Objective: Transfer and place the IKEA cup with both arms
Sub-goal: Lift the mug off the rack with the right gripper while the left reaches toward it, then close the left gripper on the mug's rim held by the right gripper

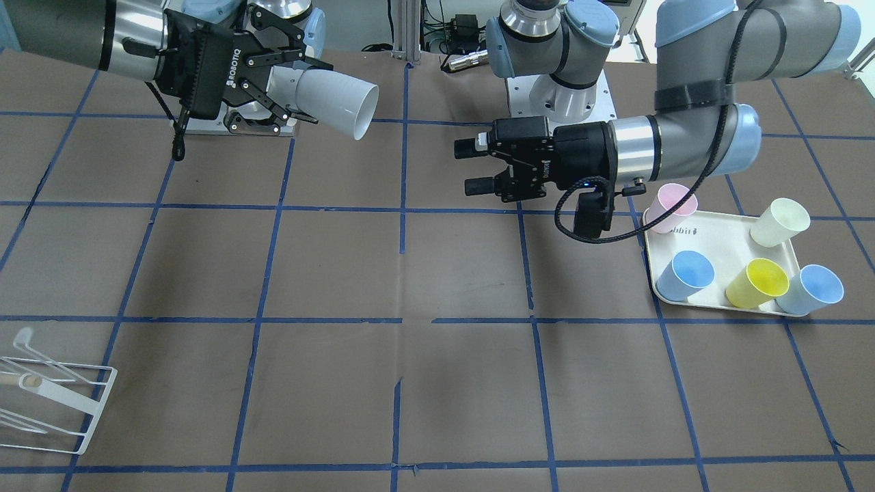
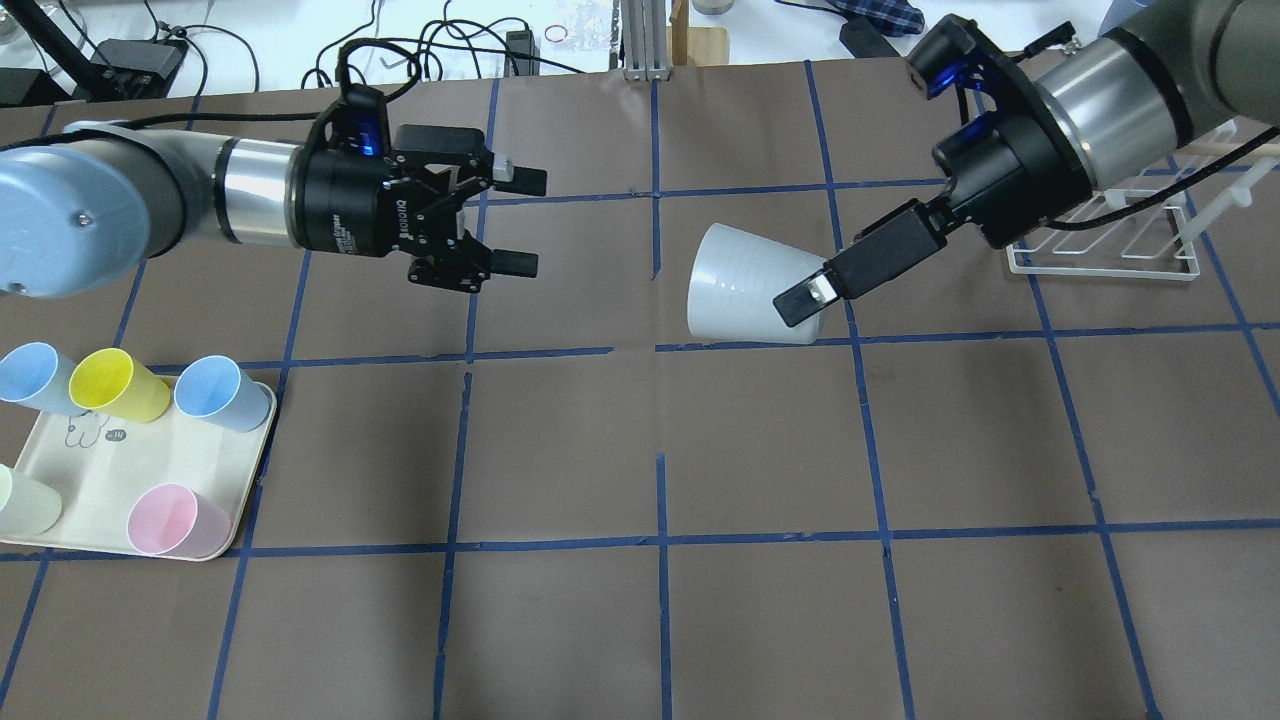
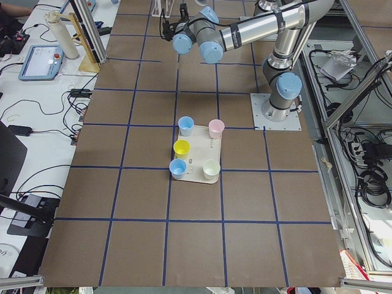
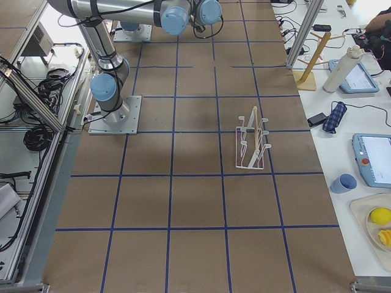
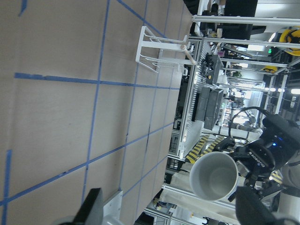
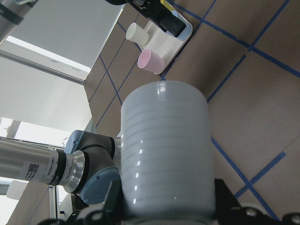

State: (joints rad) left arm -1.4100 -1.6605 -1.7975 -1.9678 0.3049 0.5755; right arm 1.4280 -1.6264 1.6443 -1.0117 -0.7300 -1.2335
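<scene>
You are looking at a pale grey cup (image 2: 745, 285) with no handle. The right tool (image 1: 314, 93) is holding it sideways in the air, mouth pointing at the left tool (image 2: 525, 222), which is hanging open, well apart.

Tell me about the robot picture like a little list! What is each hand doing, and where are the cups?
right gripper: shut on the grey IKEA cup, held sideways in the air
cup mouth: points toward the left gripper
left gripper: open, empty, apart from the cup
tray: pastel cups, on the left arm's side
wire rack: white, on the right arm's side
</scene>
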